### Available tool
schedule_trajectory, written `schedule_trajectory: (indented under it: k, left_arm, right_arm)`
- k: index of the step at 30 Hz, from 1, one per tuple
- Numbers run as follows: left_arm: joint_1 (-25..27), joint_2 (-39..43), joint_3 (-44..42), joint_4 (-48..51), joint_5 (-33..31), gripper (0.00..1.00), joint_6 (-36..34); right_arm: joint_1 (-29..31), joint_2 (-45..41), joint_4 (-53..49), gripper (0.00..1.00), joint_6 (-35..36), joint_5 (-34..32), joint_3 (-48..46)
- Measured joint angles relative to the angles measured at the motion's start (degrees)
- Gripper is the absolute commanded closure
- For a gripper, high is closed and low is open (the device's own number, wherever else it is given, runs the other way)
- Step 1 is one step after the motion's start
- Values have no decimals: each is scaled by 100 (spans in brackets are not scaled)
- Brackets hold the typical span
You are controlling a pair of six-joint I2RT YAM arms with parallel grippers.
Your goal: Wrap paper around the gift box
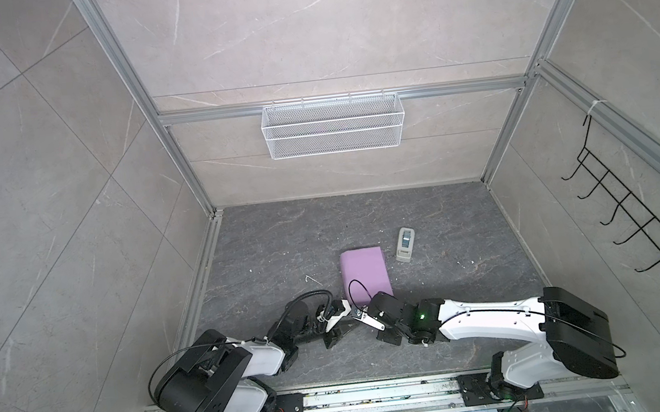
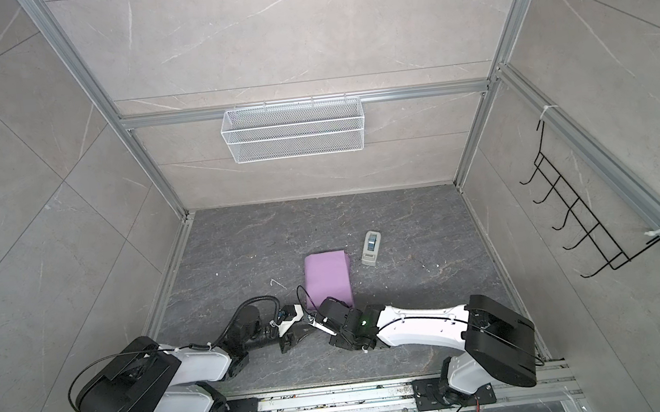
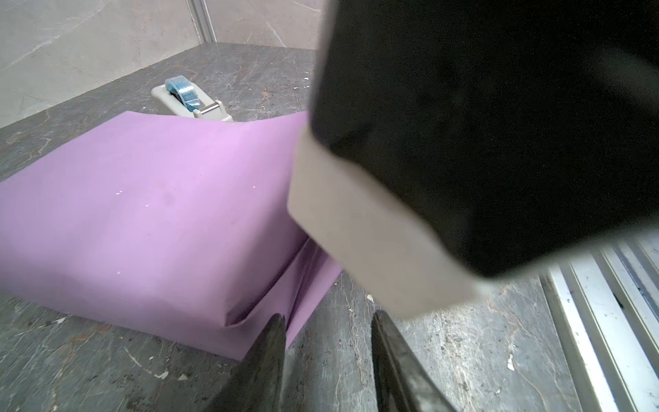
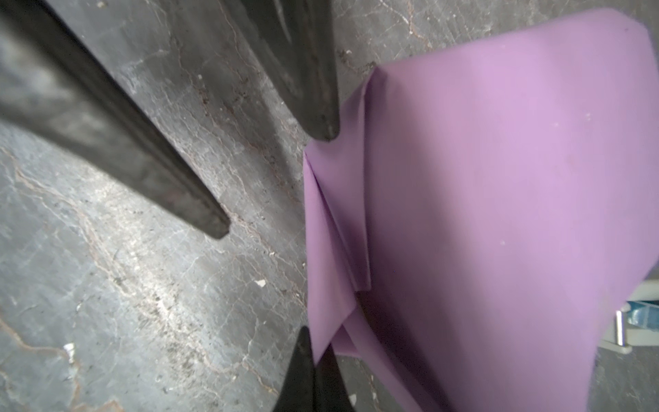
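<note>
Two arms crowd the near end of the bench [image 1: 426,222], where lilac paper [image 1: 364,272] already hides the gift box. A tape dispenser [image 1: 404,244] waits just beside it, probably for sealing. Looks like the right gripper [image 4: 317,356], pressed together, pinches the end flap flat, while the left gripper [image 3: 326,321] sits spread at the fold.

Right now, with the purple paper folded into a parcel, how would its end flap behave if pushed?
The paper is probably thin but fairly stiff: its end flap stands out in sharp creases. Pushed, it would likely buckle, not slide, and may spring open; no tape shows.
</note>
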State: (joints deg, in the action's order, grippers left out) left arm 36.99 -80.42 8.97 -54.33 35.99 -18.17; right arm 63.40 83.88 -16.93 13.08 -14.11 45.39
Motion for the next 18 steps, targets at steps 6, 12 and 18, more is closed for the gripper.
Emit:
schedule_trajectory:
  k: [6, 12, 18]
  left_arm:
    - [-144, -334, -2, -409, 195, 62, -175]
    - [-476, -667, -52, -833, 433, 63, -184]
    - [-538, -756, -55, -892, 715, 62, -332]
  right_arm:
    - [-28, -26, 11, 100, -24, 4, -20]
    - [-101, -160, 142, 100, -76, 96, -20]
    - [-262, -192, 195, 100, -140, 352, -20]
